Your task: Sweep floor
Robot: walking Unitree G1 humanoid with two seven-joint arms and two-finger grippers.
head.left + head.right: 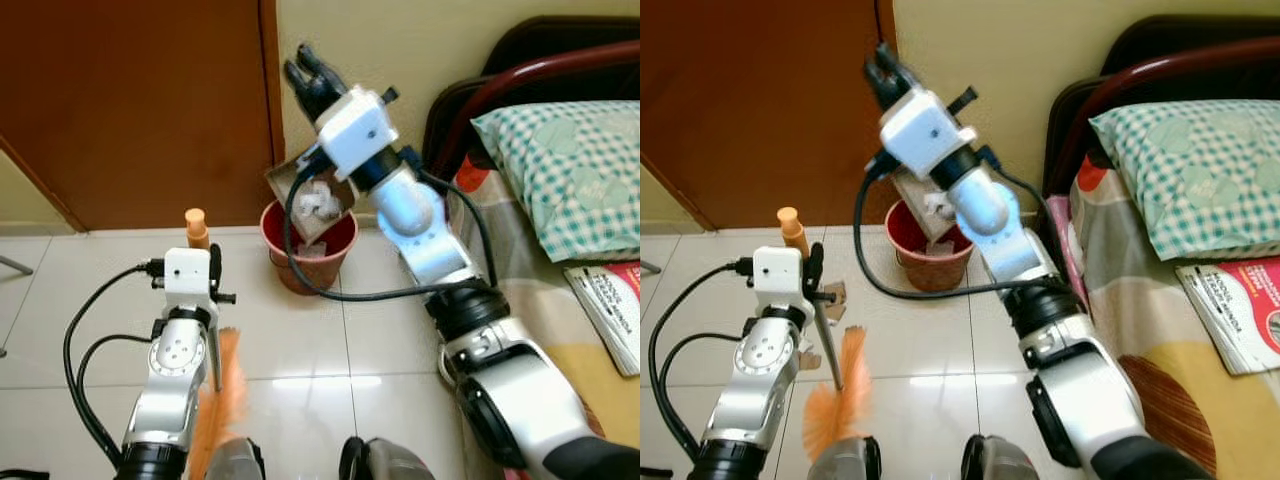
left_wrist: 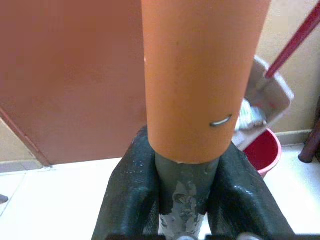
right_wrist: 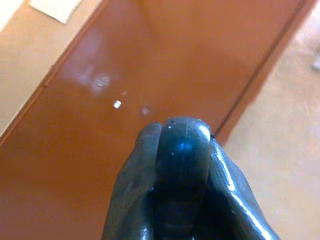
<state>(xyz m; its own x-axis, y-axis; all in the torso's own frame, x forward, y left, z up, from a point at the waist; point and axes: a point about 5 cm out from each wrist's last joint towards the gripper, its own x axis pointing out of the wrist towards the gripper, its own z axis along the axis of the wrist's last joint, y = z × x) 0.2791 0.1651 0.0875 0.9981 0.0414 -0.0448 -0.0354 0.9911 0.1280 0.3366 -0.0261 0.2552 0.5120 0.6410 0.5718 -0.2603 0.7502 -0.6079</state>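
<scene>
Left wrist view: left gripper (image 2: 185, 200) clamps the light, stiff broom (image 2: 200, 75) handle; right gripper (image 1: 312, 78) is empty; the dustpan (image 1: 318, 205) is tipped over the bin (image 1: 300, 262).

No text, label or number can be read anywhere but on one booklet. The one printed thing is a red and white booklet (image 1: 612, 305) lying on the bed (image 1: 590, 370) at about four o'clock in the head views, and the words "MODUL" and "MINDA" can be made out in its title.
</scene>
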